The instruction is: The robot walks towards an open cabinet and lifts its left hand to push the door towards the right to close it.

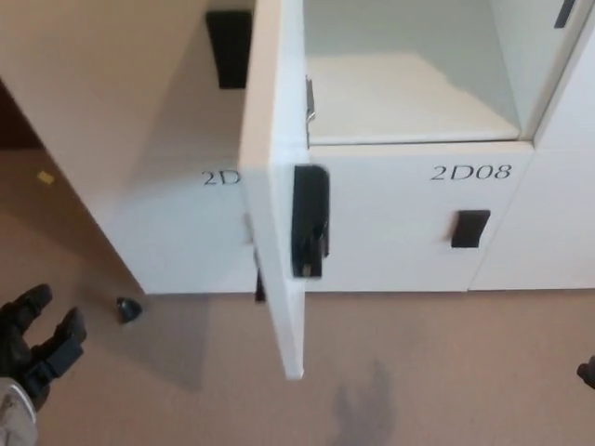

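Your left hand hangs low, fingers released, well apart from the open door; your right hand barely shows, so you cannot tell its grasp.

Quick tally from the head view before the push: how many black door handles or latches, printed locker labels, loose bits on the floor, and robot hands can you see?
Black handles or latches: 3 (upper left door, open door, 2D08 door)
Printed labels: 2 (partly hidden 2D, 2D08)
Floor bits: 2 (dark doorstop, yellow scrap)
Robot hands: 2 (left hand, right hand, barely visible)
Total: 9
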Robot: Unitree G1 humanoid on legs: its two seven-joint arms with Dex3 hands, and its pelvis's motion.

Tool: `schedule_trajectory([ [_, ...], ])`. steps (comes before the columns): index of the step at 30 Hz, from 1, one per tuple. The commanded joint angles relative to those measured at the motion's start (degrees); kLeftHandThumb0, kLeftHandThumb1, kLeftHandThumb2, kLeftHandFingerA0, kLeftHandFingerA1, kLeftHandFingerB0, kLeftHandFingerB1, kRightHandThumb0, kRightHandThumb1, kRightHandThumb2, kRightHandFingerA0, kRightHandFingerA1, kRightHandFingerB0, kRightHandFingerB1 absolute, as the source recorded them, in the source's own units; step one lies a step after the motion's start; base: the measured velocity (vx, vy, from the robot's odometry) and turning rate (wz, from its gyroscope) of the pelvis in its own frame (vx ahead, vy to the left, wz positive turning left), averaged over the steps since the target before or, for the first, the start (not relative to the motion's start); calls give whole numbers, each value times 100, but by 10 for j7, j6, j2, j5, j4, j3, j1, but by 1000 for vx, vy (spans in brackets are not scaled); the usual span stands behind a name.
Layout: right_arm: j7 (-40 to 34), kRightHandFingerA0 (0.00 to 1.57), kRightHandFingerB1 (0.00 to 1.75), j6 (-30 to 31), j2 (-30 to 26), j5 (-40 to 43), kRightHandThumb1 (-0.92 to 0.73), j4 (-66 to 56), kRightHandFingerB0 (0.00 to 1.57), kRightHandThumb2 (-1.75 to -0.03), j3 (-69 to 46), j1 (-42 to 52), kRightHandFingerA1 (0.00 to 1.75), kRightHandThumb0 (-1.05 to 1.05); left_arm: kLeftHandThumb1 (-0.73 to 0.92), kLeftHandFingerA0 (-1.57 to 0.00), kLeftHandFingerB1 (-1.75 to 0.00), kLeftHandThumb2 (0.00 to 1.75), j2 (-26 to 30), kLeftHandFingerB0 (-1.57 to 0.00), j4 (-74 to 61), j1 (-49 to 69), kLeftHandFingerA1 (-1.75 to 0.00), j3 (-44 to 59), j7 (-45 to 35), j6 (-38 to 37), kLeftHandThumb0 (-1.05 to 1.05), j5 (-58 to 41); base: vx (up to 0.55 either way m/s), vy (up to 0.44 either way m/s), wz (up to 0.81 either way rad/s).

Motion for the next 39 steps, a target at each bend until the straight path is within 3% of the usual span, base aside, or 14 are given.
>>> schedule_trajectory([
  [1,1,68,39,-7,-5,2,-60,14,37,-58,0,9,55,-12,76,-13,-58,62,10,-9,3,8,-93,-4,3,-9,-26,8,425,-24,-33],
  [4,2,67,39,-9,-5,2,-59,16,36,-58,0,10,56,-12,75,-15,-58,62,10,-9,5,8,-92,-6,5,-11,-26,9,419,-7,-39],
  [5,3,68,39,-12,-6,1,-58,19,38,-56,1,9,56,-11,55,-28,-57,98,10,-8,4,7,-72,-6,7,-11,-25,9,415,12,-42],
  [8,4,68,39,-16,-6,-1,-57,19,37,-58,3,10,57,-14,56,-29,-57,98,11,-9,6,5,-73,-8,10,-9,-23,11,416,46,-57],
  [9,4,67,39,-15,-5,0,-57,19,37,-57,3,10,57,-14,78,-15,-61,63,12,-9,6,5,-101,-10,8,-10,-26,12,295,139,-42],
  [12,5,66,39,-15,-5,2,-57,19,36,-58,3,10,57,-15,78,-15,-58,62,13,-9,6,7,-93,-12,4,-11,-26,12,322,156,-24],
  [15,3,70,39,-19,-6,0,-59,24,38,-57,4,9,55,-12,77,-15,-58,62,14,-9,6,6,-95,-15,5,-11,-27,13,228,228,-4],
  [16,1,69,39,-19,-6,-1,-58,26,39,-57,3,7,55,-11,57,-32,-58,99,13,-10,8,3,-74,-15,9,-11,-23,14,215,214,6],
  [18,0,69,39,-19,-6,0,-58,28,39,-57,3,4,55,-11,57,-32,-58,99,13,-10,10,1,-74,-15,13,-11,-23,13,207,205,5],
  [19,1,68,39,-19,-7,0,-58,28,38,-58,3,4,55,-13,80,-17,-61,63,13,-9,10,1,-105,-16,11,-12,-27,14,198,192,-4],
  [24,2,68,38,-20,-8,0,-57,30,38,-56,4,4,55,-12,79,-16,-59,63,15,-8,10,4,-99,-22,1,-18,-27,16,200,145,-17],
  [27,1,68,39,-20,-6,1,-58,24,39,-56,5,7,54,-12,78,-18,-59,63,16,-10,12,4,-98,-27,5,-20,-28,19,114,-224,-13],
  [28,2,67,39,-20,-6,1,-58,24,37,-58,5,6,56,-13,57,-32,-57,99,16,-8,12,5,-75,-27,5,-22,-26,19,57,-134,63],
  [39,0,67,39,-25,-12,-3,-57,41,36,-58,11,-9,57,-15,58,-32,-60,100,16,-11,13,2,-75,-35,2,-27,-26,21,20,35,-6],
])
